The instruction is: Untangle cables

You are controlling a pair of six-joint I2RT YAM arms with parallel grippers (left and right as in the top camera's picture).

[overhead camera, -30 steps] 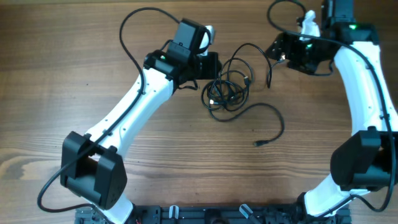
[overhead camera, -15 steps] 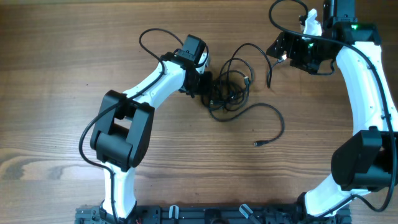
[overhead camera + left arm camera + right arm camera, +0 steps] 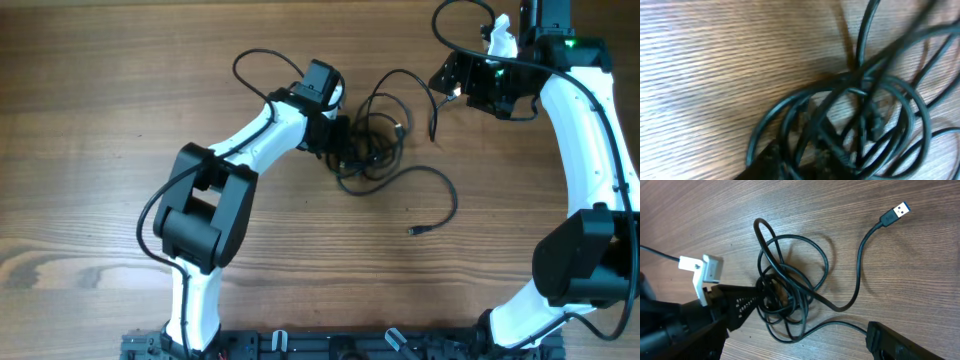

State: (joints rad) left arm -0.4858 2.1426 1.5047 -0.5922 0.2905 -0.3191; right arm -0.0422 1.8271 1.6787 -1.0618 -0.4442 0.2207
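Note:
The cables (image 3: 368, 150) are thin black cords bunched in loops at the table's middle back. They also show in the left wrist view (image 3: 865, 100) and the right wrist view (image 3: 790, 290). One loose end with a USB plug (image 3: 415, 231) (image 3: 897, 210) trails out to the front right. My left gripper (image 3: 342, 138) (image 3: 800, 170) is pressed into the left side of the bunch, with its jaws hidden among the cords. My right gripper (image 3: 447, 82) (image 3: 795, 342) is open beside the bunch's back right. One strand runs close to its right finger.
The table (image 3: 120, 120) is bare brown wood. The left arm's own black wire (image 3: 250, 60) loops behind its wrist. The left gripper (image 3: 747, 302) shows in the right wrist view at the bunch's edge. The arm bases stand at the front edge.
The left arm has folded at the elbow. Its gripper has come down into the bunch. The right arm and the cables' loose end have not moved.

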